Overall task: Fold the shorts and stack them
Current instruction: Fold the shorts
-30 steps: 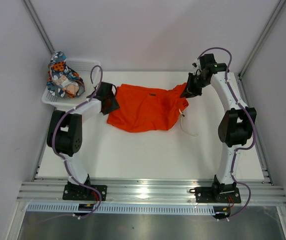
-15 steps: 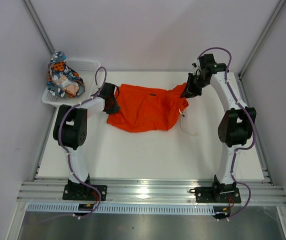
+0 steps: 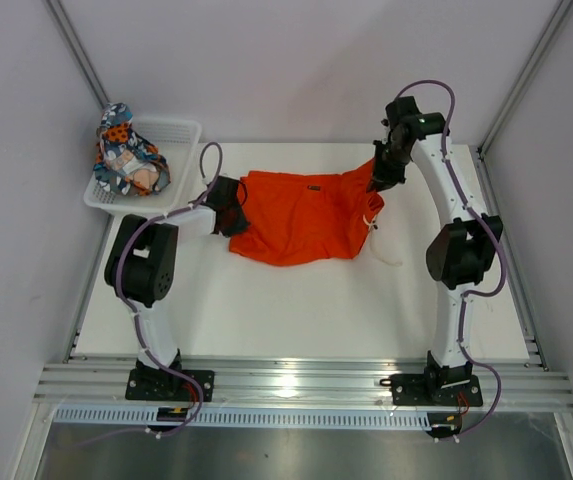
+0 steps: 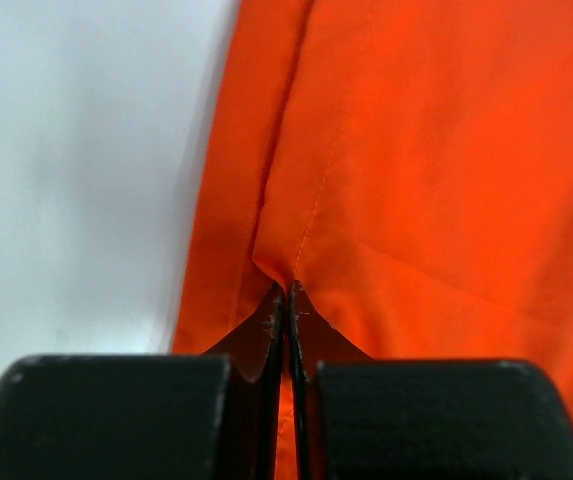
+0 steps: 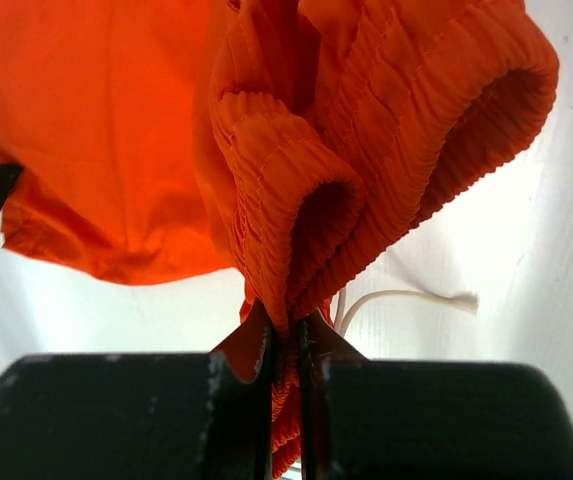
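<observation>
Since half a second ago, in the top view, the left gripper (image 3: 229, 207) has slid toward the middle of the frame, dragging its edge of the cloth inward, and the right gripper (image 3: 380, 173) has mostly held its place. The plain bright orange shorts of soft fabric (image 3: 306, 215) now bunch into a shorter span on the white table (image 3: 296, 310), slung between the two grippers just above frame centre. Their long axis runs left to right, one end in each gripper. The crumpled navy, teal and orange cartoon-print shorts (image 3: 126, 155) sit in the white plastic mesh basket (image 3: 181, 128) at upper left, well apart from both arms.

In the left wrist view, the left gripper (image 4: 286, 298) is pressed together on a thin stitched fold of the orange shorts (image 4: 416, 150), which fill the right of the frame, with bare table (image 4: 66, 150) at left. This looks like a leg hem, though the close view makes that unsure.

In the right wrist view, the right gripper (image 5: 284, 322) is pinching the ribbed elastic waistband (image 5: 366, 130), which hangs gathered in loops above the table; the white drawstring (image 5: 406, 297) trails at right.

Judged from this, the fold turns on carrying one held end along that left-to-right axis onto the other, and each arm is already at its own end
</observation>
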`<state>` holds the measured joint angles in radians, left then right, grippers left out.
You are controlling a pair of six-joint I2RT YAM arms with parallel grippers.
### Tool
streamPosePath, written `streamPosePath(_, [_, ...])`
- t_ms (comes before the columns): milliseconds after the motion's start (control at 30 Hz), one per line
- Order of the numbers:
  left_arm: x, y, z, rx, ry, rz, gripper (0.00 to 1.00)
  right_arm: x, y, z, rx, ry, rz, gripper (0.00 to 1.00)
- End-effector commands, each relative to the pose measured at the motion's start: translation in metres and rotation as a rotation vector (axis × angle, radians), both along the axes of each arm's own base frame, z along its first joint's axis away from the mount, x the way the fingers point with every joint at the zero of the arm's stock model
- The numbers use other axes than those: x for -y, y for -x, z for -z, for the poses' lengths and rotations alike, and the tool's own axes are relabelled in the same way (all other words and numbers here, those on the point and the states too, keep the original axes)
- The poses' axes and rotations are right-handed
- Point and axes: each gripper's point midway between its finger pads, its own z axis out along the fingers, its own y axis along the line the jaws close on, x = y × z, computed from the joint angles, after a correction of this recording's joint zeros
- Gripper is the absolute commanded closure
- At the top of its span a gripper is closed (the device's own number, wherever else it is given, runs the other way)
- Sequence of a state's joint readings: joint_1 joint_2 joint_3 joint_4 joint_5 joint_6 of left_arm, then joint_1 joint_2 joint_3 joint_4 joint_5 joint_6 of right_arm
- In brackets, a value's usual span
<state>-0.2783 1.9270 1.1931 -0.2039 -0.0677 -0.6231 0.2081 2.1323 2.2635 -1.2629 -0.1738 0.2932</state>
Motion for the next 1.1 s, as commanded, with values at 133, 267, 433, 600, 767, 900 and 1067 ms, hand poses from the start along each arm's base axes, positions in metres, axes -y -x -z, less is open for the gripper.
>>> streamPosePath(133, [0.047,0.033,-0.012,0.047,0.059,0.043,0.96,0.025,0.010,-0.004,-0.002,0.185,0.001,1.00])
streamPosePath(267, [0.074,0.053,-0.012,0.045,0.101,0.083,0.96,0.040,0.015,-0.006,-0.007,0.260,-0.001,1.00])
streamPosePath(433, [0.100,0.075,-0.017,0.063,0.100,0.122,0.96,0.033,0.027,-0.013,-0.003,0.257,-0.033,1.00])
streamPosePath(600, [0.103,0.086,-0.009,0.040,0.100,0.135,0.96,-0.017,0.045,-0.020,0.019,0.209,-0.149,1.00])
streamPosePath(767, [0.101,0.090,-0.003,0.034,0.096,0.138,0.96,-0.052,0.052,-0.014,0.014,0.212,-0.203,1.00])
streamPosePath(900, [0.097,0.094,0.004,0.026,0.082,0.137,0.96,-0.081,0.063,-0.001,0.004,0.257,-0.270,1.00])
streamPosePath(1067, [0.098,0.095,0.010,0.022,0.088,0.142,0.97,-0.101,0.069,0.010,-0.003,0.250,-0.290,1.00])
